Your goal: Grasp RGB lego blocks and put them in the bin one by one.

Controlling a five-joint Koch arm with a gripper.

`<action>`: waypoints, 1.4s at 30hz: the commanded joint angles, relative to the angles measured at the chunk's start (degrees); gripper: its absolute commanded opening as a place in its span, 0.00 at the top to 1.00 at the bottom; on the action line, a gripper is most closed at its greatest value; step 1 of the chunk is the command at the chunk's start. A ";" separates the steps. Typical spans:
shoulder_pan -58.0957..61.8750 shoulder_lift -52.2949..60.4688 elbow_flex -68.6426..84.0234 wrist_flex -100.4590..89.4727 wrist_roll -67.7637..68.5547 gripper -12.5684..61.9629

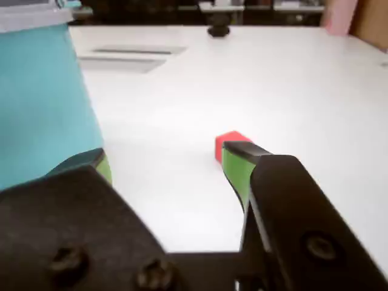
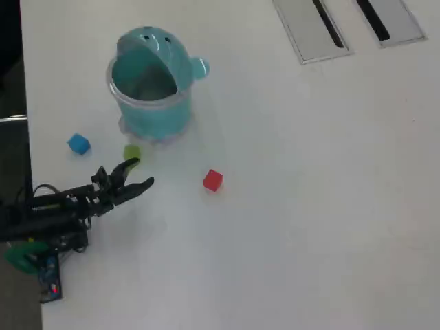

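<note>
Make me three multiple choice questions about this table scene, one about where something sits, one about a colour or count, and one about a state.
1. Seen from overhead, where is the small red cube block relative to the round teal plastic bin?
A. Inside it
B. Below and to the right of it on the table
C. Above it near the slots

2. How many small cube blocks lie on the white table?
A. Three
B. One
C. Five

3. How is the black gripper with green-padded tips?
A. Shut on the red cube
B. Open, holding nothing
C. Inside the bin

Answers: 1 B, the red cube rests on bare table lower right of the bin. 2 A, the overhead view shows the red cube, a blue one and a yellow-green one. 3 B, both views show a gap between its tips with nothing in it.
</note>
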 commanded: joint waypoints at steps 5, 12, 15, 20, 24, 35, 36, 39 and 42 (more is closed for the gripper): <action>0.62 -2.46 -9.14 4.48 -2.02 0.39; 4.04 -15.64 -19.42 4.66 -4.04 0.39; 4.39 -20.39 -22.85 4.57 -4.39 0.39; 5.63 -31.20 -29.71 3.96 -4.92 0.38; 7.38 -41.84 -34.63 0.35 -5.80 0.38; 10.02 -60.03 -50.27 -0.09 -5.80 0.37; 10.02 -61.17 -51.42 -0.09 -5.80 0.37; 10.28 -64.25 -54.40 -0.09 -5.80 0.38; 10.63 -66.80 -56.78 -0.09 -5.80 0.38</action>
